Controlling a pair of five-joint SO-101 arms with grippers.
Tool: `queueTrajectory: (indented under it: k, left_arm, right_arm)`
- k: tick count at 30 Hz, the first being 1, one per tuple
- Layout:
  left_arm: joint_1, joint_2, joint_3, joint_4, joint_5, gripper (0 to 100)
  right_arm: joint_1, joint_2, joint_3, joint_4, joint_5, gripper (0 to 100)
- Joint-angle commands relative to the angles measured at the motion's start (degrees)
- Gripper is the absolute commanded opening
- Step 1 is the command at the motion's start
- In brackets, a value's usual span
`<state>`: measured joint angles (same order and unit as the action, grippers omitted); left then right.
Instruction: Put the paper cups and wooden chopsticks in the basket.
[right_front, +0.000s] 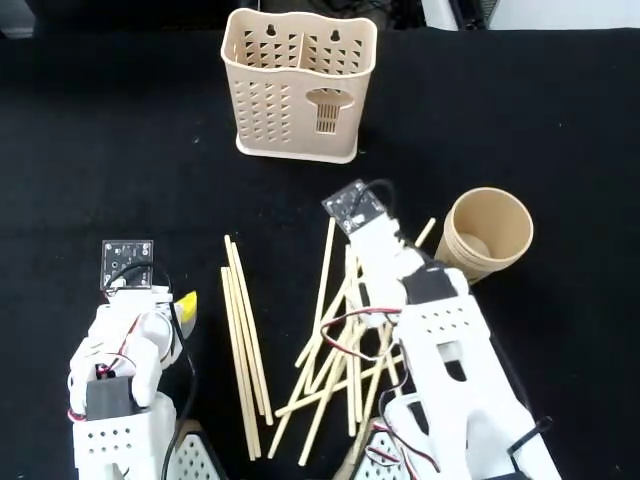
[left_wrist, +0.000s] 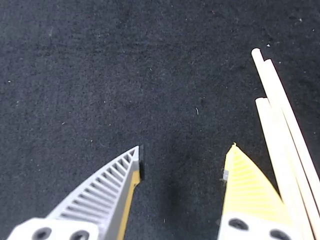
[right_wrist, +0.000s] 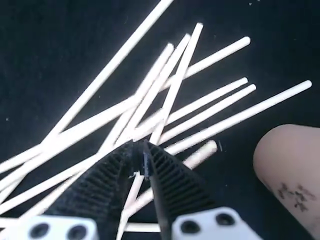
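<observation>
Had the right gripper (right_wrist: 139, 147) shut above crossed chopsticks. Had the left gripper (left_wrist: 185, 147) partly open, empty, beside straight chopsticks (right_front: 243, 340) pointing at the table's (right_front: 120, 120) far edge.

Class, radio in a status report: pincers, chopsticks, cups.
Left pincer open, beside loose chopsticks. Right pincer shut over chopstick pile, grip unclear. Paper cups standing; basket upright beyond.

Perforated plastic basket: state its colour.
The perforated plastic basket is beige, best seen in the high view.
</observation>
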<state>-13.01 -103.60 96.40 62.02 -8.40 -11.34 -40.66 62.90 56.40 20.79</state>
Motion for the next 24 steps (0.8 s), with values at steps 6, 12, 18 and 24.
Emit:
queueTrajectory:
  k: [6,12,18,24]
  left_arm:
    - [0.75,-0.44,0.92,0.18,0.09,28]
    - [0.75,-0.44,0.92,0.18,0.18,28]
    - [0.75,-0.44,0.92,0.18,0.18,28]
    - [0.75,-0.44,0.92,0.18,0.18,28]
  right_arm:
    - [5.89,0.4,-4.62,11.25,2.81,1.5]
    - [8.97,1.1,-2.42,12.66,5.19,11.3]
    - [8.79,12.0,-3.21,6.33,4.84,8.8]
    - [8.53,23.6,-8.57,2.81,3.08,8.5]
